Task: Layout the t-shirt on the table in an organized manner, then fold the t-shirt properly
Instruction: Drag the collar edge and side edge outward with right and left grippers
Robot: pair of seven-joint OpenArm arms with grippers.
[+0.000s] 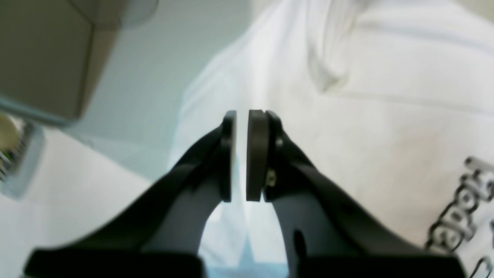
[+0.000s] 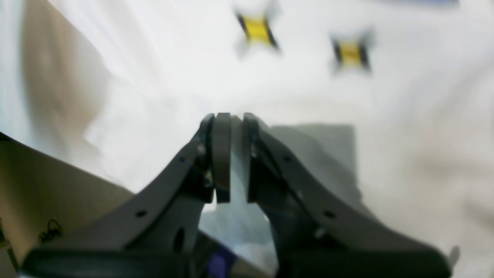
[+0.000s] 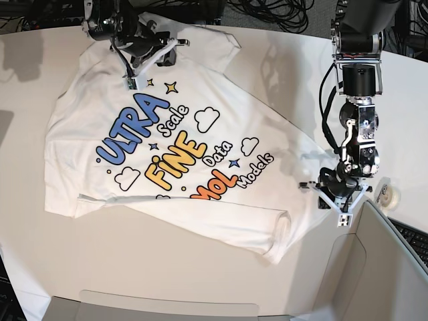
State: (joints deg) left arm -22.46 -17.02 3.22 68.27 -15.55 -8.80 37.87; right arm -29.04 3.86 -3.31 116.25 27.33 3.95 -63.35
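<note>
A: Well, left wrist view first: the left hand is pressed nearly together, pinching nothing I can make out; the t-shirt lies just beyond it.

B: Right wrist view: the right hand likewise, over printed cloth.

A: Base view: print-up on the surface, askew.

B: Laying-out step, I'd judge; next, grip the edges and square it.

One t-shirt lies on one tabletop. Two arms show, each with one claw: the left claw at right near, the right claw at left far. One grey-beige panel stands near right.
</note>
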